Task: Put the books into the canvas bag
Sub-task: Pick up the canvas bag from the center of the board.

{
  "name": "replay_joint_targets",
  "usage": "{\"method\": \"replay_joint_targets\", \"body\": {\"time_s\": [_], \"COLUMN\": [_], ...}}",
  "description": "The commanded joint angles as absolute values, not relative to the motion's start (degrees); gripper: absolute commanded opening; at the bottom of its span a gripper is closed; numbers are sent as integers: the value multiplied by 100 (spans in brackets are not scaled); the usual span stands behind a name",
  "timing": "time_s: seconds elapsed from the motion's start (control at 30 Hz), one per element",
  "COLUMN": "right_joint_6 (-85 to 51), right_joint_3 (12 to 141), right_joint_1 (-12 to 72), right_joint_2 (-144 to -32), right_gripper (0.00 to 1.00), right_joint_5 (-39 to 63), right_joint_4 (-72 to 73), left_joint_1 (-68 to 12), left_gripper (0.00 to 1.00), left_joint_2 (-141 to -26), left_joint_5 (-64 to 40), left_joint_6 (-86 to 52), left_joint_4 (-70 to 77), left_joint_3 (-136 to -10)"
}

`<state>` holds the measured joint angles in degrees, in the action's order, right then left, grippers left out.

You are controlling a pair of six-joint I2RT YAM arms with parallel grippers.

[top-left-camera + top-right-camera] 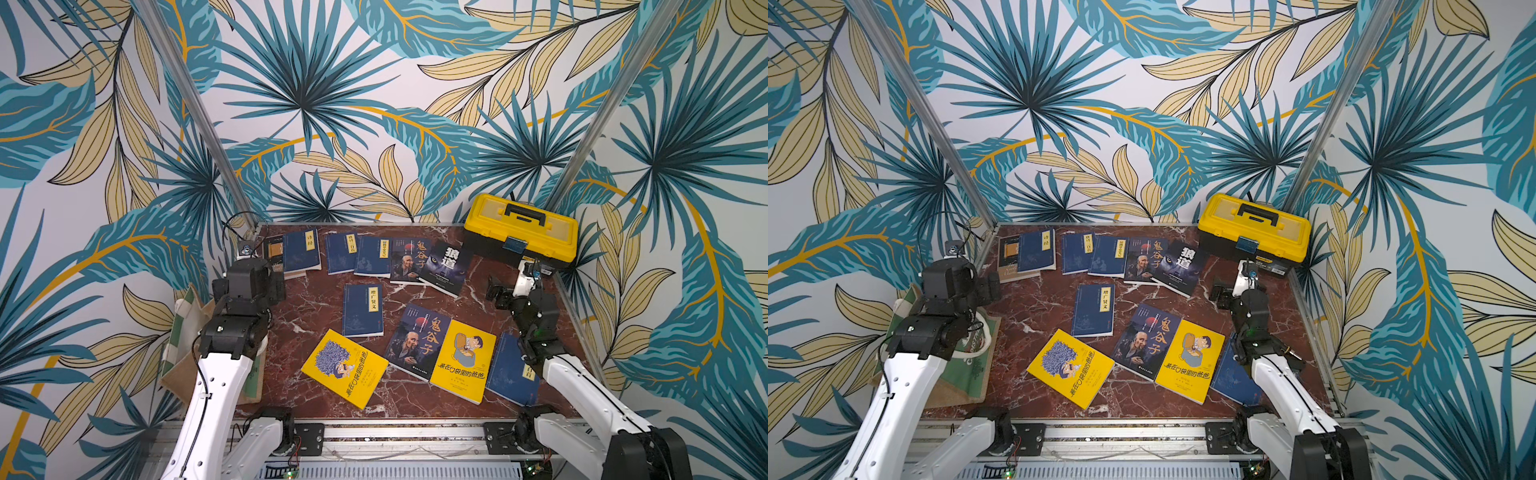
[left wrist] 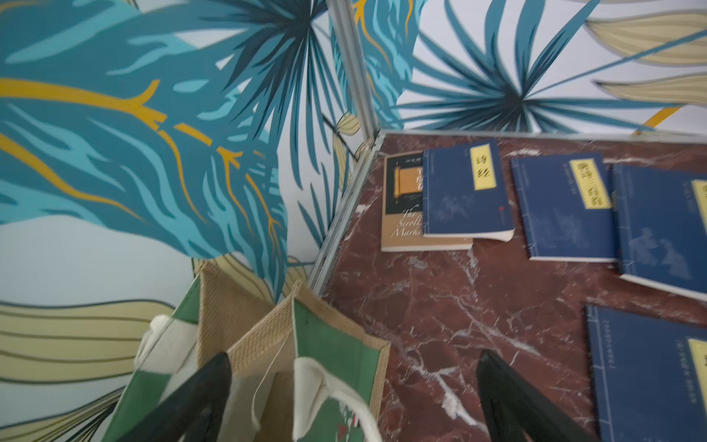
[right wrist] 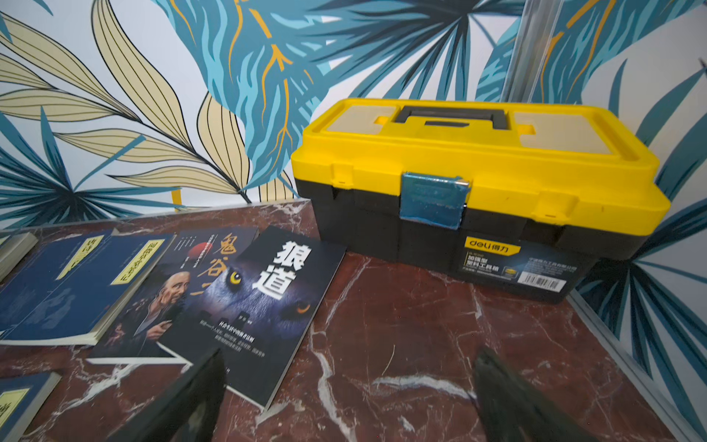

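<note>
Both top views show a boxy tan jute canvas bag with green side panels and white rope handles (image 1: 967, 374) standing upright at the edge of the red marble table (image 1: 316, 299). Thin paperback books (image 1: 361, 309) in navy, yellow and dark covers lie flat across the tabletop, some near the bag, most well apart from it. We see none inside the bag, though its interior is largely hidden.

The left gripper (image 2: 354, 361) hangs above the bag's rim, its black fingers spread wide and holding nothing. The right gripper (image 3: 350, 356), well apart from the bag, is likewise spread and empty, high over the marble beside a black paperback with wolf eyes (image 3: 267, 306).

We judge the job to be at its opening step: picking a first book. The next move, as we read it, calls for working a finger under a thin cover lying flush on the stone, then carrying the book across to the bag's narrow, floppy mouth.
</note>
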<state>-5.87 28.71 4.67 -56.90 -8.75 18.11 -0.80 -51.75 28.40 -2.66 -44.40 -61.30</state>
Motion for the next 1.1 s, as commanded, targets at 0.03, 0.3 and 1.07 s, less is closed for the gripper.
{"method": "replay_joint_targets", "body": {"time_s": [0.03,0.3,1.07], "right_joint_6": [-1026,-1978,-2469], "right_joint_3": [3700,5859,8569], "right_joint_1": [821,1898,4215], "right_joint_2": [-5826,-7286,-10260], "right_gripper": [100,99,89], "right_joint_5": [-1010,-953,37], "right_joint_4": [-331,-2462,-2934], "left_joint_1": [158,590,1731], "left_gripper": [100,100,47], "left_joint_2": [-5322,-5478,-5999], "left_joint_5": [2973,2551,563], "left_joint_6": [-518,-651,-506], "left_joint_4": [-5422,-5786,-5978], "left_joint_3": [-6372,-6495,-6653]}}
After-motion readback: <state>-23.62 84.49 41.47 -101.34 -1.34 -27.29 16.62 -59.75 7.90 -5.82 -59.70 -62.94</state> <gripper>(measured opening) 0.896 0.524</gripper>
